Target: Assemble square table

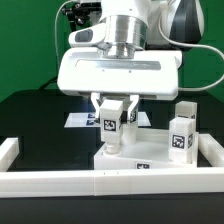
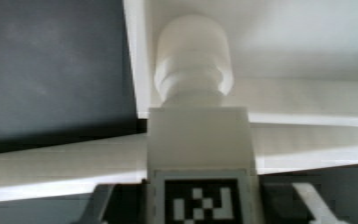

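While above tabletop (image 1: 135, 160), pincer (image 1: 113, 126) grips upright leg (image 2: 197, 130); two legs beside.

White legs (image 1: 181, 134) and white slab (image 1: 135, 159) carry black-and-white square tags, on a black table (image 1: 30, 115)

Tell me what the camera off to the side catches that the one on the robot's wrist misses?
Only the exterior view shows two spare legs standing at its right, the white border rails, the marker board behind, and the arm itself. The wrist view shows closer up the held leg's rounded end pointing down at the tabletop's surface. Both show the tagged leg gripped between the fingers over the square tabletop.
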`<state>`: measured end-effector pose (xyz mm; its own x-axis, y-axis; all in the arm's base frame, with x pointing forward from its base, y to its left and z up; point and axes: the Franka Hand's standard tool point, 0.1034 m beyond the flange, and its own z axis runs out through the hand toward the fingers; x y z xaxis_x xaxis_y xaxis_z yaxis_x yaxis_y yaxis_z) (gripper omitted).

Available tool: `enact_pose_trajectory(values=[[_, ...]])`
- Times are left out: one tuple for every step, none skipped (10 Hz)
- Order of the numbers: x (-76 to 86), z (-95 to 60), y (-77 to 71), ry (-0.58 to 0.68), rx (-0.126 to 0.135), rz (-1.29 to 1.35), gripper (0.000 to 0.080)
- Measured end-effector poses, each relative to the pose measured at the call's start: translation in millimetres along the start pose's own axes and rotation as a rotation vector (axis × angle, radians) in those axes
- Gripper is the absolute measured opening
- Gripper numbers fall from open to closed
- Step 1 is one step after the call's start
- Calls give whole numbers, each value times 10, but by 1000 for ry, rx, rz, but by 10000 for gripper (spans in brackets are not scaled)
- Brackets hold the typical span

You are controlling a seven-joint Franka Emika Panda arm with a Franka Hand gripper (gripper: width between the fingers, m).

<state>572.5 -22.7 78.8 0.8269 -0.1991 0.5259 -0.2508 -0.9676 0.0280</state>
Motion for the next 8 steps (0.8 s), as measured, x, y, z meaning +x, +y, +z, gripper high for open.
enact_pose_trajectory(values=[[0, 19, 8, 4, -3, -1, 287], [-20, 52, 3, 0, -5, -4, 287], [-39, 78, 4, -2, -7, -6, 287], [-35, 82, 4, 7, -10, -8, 287], [-33, 84, 2, 13, -11, -10, 287], [-36, 85, 1, 16, -13, -10, 287], [-57, 79, -5, 22, -16, -8, 287], [-139, 78, -16, 5, -19, 1, 287]])
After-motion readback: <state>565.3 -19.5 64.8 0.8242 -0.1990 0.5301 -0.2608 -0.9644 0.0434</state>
